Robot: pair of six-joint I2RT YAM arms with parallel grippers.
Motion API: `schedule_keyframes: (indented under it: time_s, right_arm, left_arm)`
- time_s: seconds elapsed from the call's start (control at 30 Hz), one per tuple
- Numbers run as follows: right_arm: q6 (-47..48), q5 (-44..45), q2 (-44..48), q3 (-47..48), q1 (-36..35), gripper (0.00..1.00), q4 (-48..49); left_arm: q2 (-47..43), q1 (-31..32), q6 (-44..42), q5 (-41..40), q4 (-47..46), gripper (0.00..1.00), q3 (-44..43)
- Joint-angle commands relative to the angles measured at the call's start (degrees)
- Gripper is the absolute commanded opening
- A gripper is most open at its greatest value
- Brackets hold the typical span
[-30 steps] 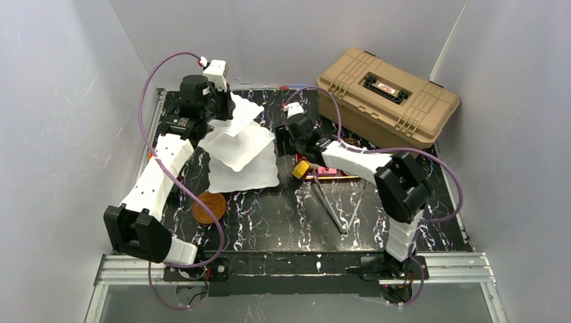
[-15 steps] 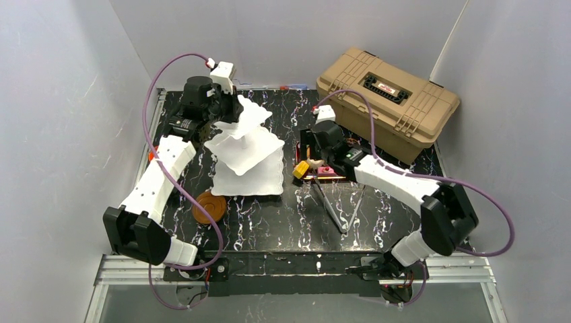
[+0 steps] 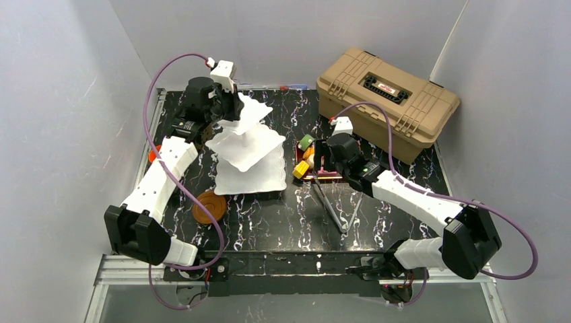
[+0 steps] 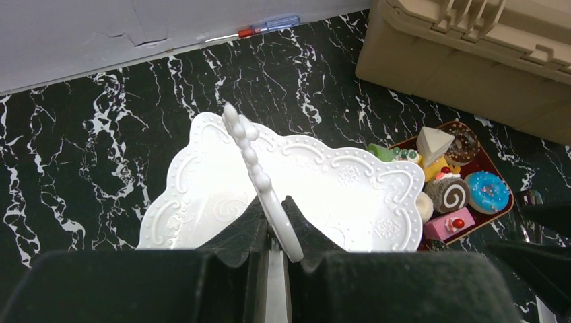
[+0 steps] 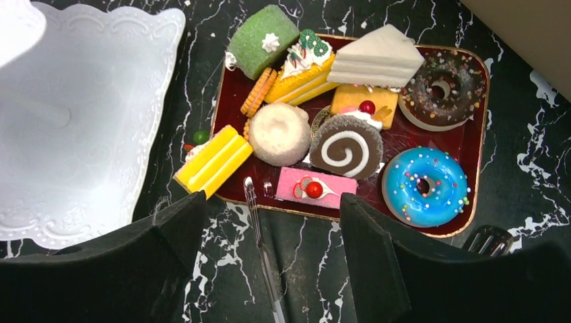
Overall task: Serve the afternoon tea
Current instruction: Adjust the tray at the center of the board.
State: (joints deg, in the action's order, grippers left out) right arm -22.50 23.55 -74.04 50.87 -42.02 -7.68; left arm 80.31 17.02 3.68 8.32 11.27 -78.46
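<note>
- brown saucer [image 3: 209, 206] flat on black marbled surface [image 3: 283, 219], near left side, just in front of the stand's bottom plate
- metal tongs [image 3: 340, 208] lying open in a V on the surface, right of centre; one tip reaches the near edge of the tray
- right pincer [image 5: 269, 229] released, jaws wide apart, grasping nothing; hovers over the tray's near edge and the tong tip
- dark red tray [image 5: 471, 145] on the surface mid-right, holds the toy pastries: blue donut [image 5: 424, 186], chocolate donut [image 5: 441, 87], swirl roll [image 5: 345, 149], pink slice [image 5: 316, 187], white round cake [image 5: 279, 133], white wedge [image 5: 377, 59], green cake [image 5: 262, 40] at the far left corner
- yellow bar [image 5: 214, 160] hangs over the tray's left edge, toward the stand
- white three-tier stand [image 3: 246, 145] on the surface left of centre, just beside the tray, plates bare
- left pincer [image 4: 273, 229] clenched on the beaded ring handle [image 4: 259, 175] at the stand's top
- tan toolbox [image 3: 387, 94] shut, far right corner, behind the tray
</note>
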Motion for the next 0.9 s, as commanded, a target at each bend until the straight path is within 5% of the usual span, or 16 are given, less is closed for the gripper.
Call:
schedule_keyframes:
  time_s: [0.0,0.33,0.57,0.73,0.87]
  right_arm:
    - [-1.36,1.14,2.80,-0.88,0.01,0.80,-0.81]
    - [-2.41,1.10,6.74,-2.70,0.01,0.81,-3.44]
    - [-3.18,-1.61,9.18,-2.11,0.01,0.85,-13.97]
    - [-5.06,-7.96,8.66,-6.28,-0.08,0.90,-18.73]
    - [-6.06,-10.37,7.67,-9.99,-0.73,0.92,-15.12]
  left_arm:
    - [-1.87,0.61,1.98,-1.54,-3.97,0.00,0.17]
    - [-5.12,1.99,-1.47,0.83,-3.36,0.08,2.61]
    - [-8.67,2.14,-4.68,3.90,1.38,0.64,2.59]
    - [-11.61,2.16,-6.29,3.90,5.86,0.88,1.45]
    - [-13.54,2.19,-6.96,3.44,8.90,0.96,0.79]
